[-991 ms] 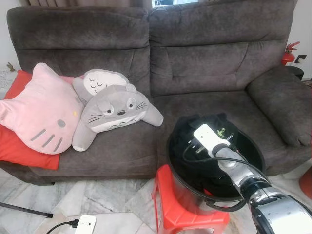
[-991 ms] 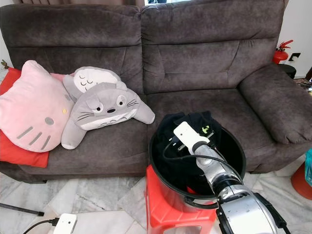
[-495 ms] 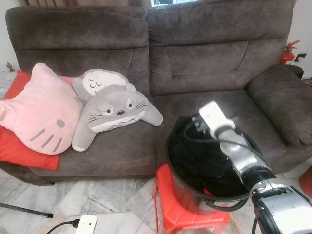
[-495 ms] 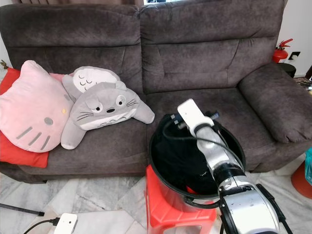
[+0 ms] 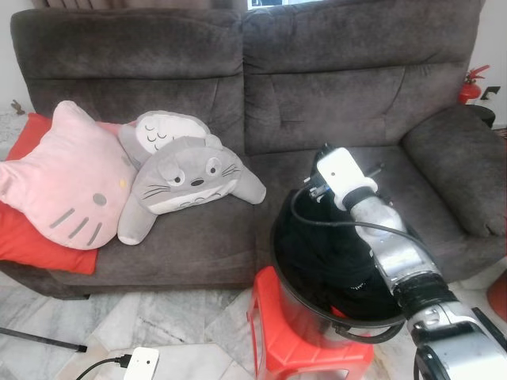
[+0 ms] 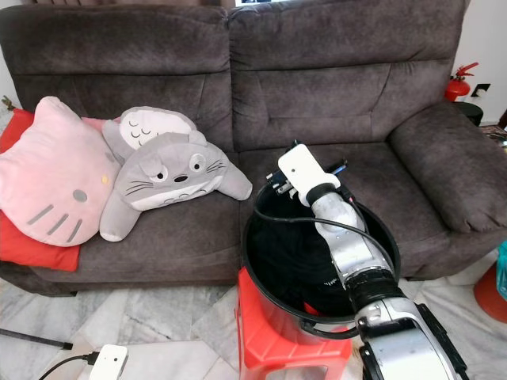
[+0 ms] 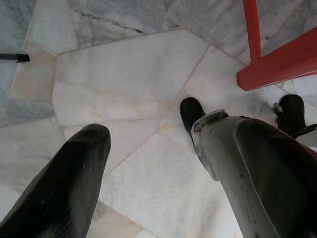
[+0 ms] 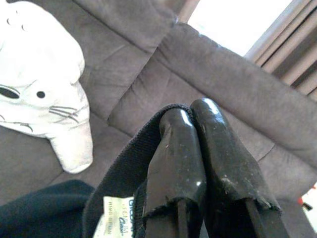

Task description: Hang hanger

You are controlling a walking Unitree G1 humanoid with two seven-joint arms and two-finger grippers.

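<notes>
The right hand is being held pinched shut on the collar of a black garment, its label visible just below the fingertips, above the far rim of the black bucket on the red stool. No hanger can be made out. The fabric is best drawn straight up, slowly, so that the bucket is not being dragged. The left hand is hanging open over the marble floor.

Black garment — white collar label, pinched in jaws, above bucket
</notes>
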